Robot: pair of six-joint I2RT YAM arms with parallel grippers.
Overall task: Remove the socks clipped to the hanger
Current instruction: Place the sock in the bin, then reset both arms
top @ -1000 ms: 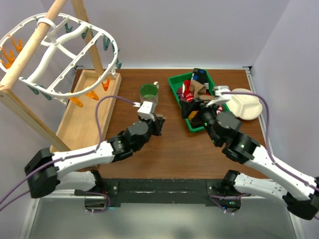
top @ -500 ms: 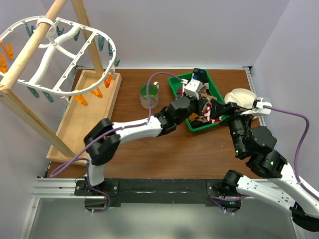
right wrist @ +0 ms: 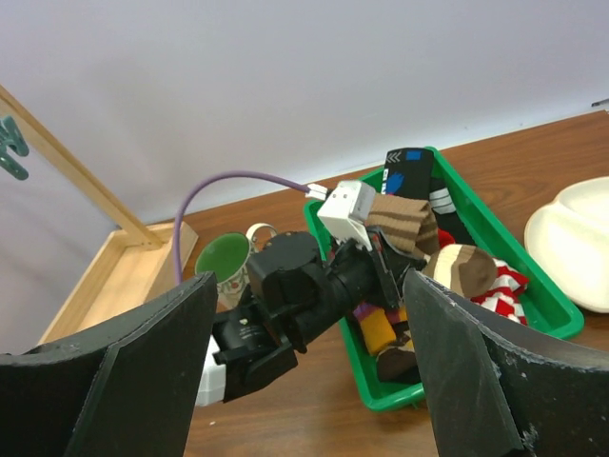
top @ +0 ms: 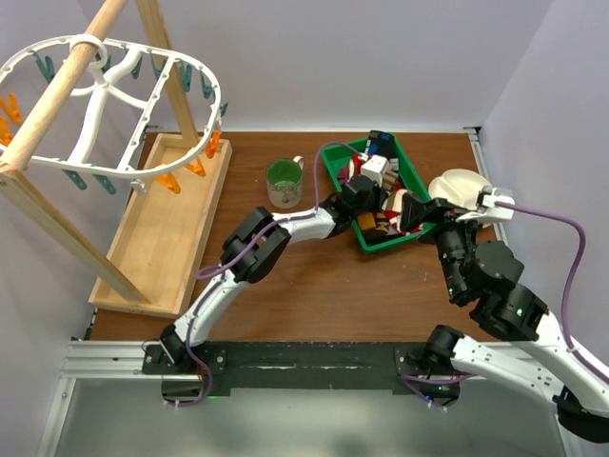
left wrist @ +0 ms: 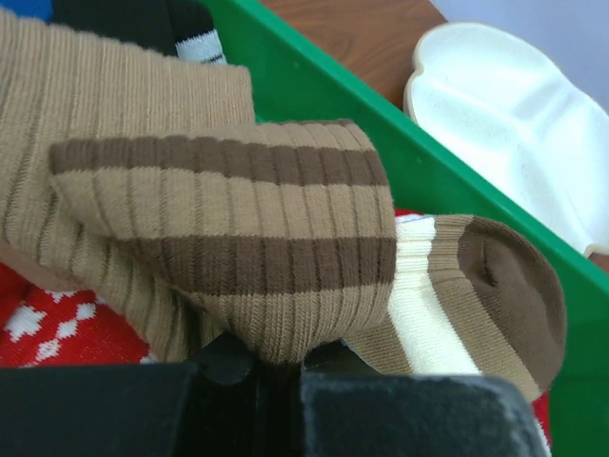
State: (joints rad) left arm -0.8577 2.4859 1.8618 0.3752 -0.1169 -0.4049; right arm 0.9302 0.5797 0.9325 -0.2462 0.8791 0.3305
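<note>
While our right hand (right wrist: 312,286) hangs spread, our left hand (left wrist: 276,381) pinches a tan-and-brown striped ribbed sock (left wrist: 228,209). A green plastic bin (left wrist: 400,157) lies beneath.

Hanger (top: 96,107) hangs on pole frame (top: 43,119), far left, above wooden tray (top: 162,238) on the bench's (top: 314,286) left edge. Mug (top: 283,183) mid-bench toward the back, right of the tray. Bin (top: 390,244) just right of the mug, plate (top: 463,186) right of the bin, close beside it. Socks (top: 392,221) piled in the bin. Left end effector (top: 366,202) reaches in over the bin's left wall, top sock (left wrist: 238,238) pinched in it, lying over the pile. Right end effector (top: 428,211) spread wide, above the bin's right side, between bin and plate.
</note>
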